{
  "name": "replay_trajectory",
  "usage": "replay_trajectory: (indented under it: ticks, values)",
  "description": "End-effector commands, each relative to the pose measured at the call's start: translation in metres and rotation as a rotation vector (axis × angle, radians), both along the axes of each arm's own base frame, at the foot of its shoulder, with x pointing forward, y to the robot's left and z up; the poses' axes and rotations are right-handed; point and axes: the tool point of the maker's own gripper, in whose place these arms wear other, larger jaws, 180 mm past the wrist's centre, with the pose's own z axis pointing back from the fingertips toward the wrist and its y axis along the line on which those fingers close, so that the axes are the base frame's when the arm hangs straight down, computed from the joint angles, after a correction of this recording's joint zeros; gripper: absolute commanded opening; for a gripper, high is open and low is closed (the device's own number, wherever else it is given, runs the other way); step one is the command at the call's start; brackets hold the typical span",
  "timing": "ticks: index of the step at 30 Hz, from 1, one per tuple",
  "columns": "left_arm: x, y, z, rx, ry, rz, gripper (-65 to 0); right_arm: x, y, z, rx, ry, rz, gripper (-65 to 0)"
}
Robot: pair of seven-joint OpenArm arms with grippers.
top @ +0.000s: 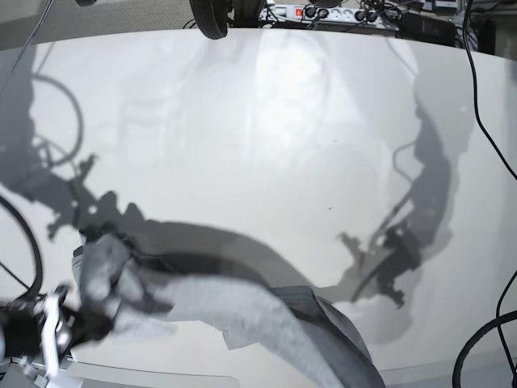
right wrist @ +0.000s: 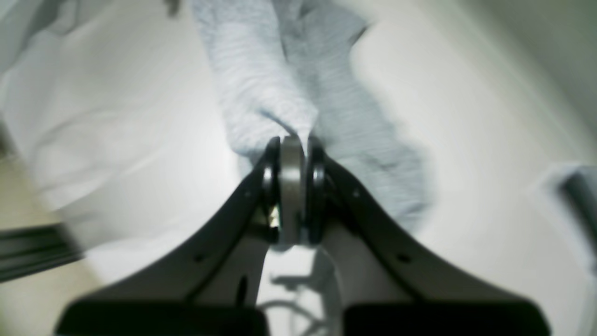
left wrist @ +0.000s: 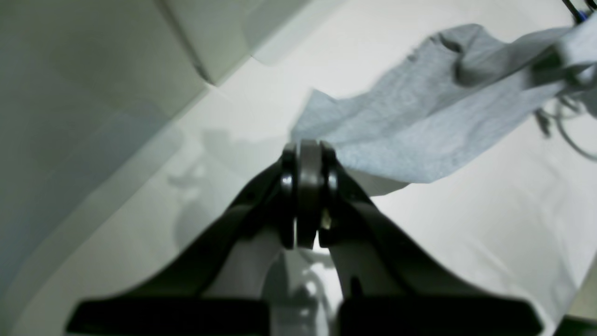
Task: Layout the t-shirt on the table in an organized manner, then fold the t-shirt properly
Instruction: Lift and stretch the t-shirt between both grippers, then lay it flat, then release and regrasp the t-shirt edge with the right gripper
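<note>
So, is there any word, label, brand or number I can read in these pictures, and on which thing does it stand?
No text can be read in any view.
T-shirt: only plain grey cloth shows; no lettering visible.
Power strip at the far edge of the table: any marking is too small to read.

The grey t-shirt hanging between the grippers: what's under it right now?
Under the heather-grey cotton t-shirt shows only the glossy off-white table, carrying the shirt's dark shadow. The strip directly beneath the cloth is covered, so anything lying there cannot be seen.
</note>
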Motion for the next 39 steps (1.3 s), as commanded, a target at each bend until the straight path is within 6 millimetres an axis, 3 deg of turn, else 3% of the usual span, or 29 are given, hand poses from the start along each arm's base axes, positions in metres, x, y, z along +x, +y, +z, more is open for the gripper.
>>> replay_trajectory:
  ticks: [1, 8, 11, 14, 15, 19, 21, 24, 28, 31, 36, 39]
  values:
    - [-0.002, -0.003, 0.006, -0.035, -0.014, -0.018, -65.0, -0.002, 0.005, 0.006, 0.029, -0.009, 0.019, -65.0]
    - [-0.054, -0.003, -0.134, -0.036, 0.266, -0.041, -65.0, -0.071, 0.022, -0.093, -0.022, 0.272, 0.104, -65.0]
    - [-0.076, 0.011, -0.173, -0.013, 0.351, -0.021, -65.0, -0.095, 0.018, -0.125, -0.093, 0.35, 0.121, -65.0]
    - [-0.093, 0.031, -0.197, 0.021, 0.405, 0.007, -65.0, -0.111, 0.012, -0.147, -0.167, 0.393, 0.131, -65.0]
    - [-0.097, 0.038, -0.202, 0.034, 0.416, 0.018, -65.0, -0.115, 0.009, -0.153, -0.189, 0.402, 0.133, -65.0]
    - [-0.103, 0.069, -0.204, 0.067, 0.428, 0.068, -65.0, -0.12, -0.009, -0.167, -0.292, 0.407, 0.114, -40.3]
    - [-0.102, 0.086, -0.198, 0.073, 0.412, 0.099, -65.0, -0.115, -0.029, -0.171, -0.387, 0.384, 0.087, -31.9]
    - [-0.101, 0.113, -0.19, 0.084, 0.387, 0.151, -65.0, -0.109, -0.064, -0.172, -0.52, 0.367, 0.015, -30.5]
    - [-0.103, 0.137, -0.183, 0.095, 0.368, 0.196, -65.0, -0.11, -0.081, -0.169, -0.551, 0.375, -0.017, -30.5]
    - [-0.104, 0.143, -0.182, 0.1, 0.368, 0.204, -65.0, -0.114, -0.071, -0.166, -0.488, 0.395, -0.005, -30.5]
    - [-0.105, 0.144, -0.182, 0.102, 0.37, 0.206, -65.0, -0.127, -0.02, -0.151, -0.204, 0.457, 0.084, -30.5]
    - [-0.103, 0.142, -0.181, 0.087, 0.359, 0.206, -65.0, -0.132, 0.002, -0.153, -0.144, 0.46, 0.132, -30.5]
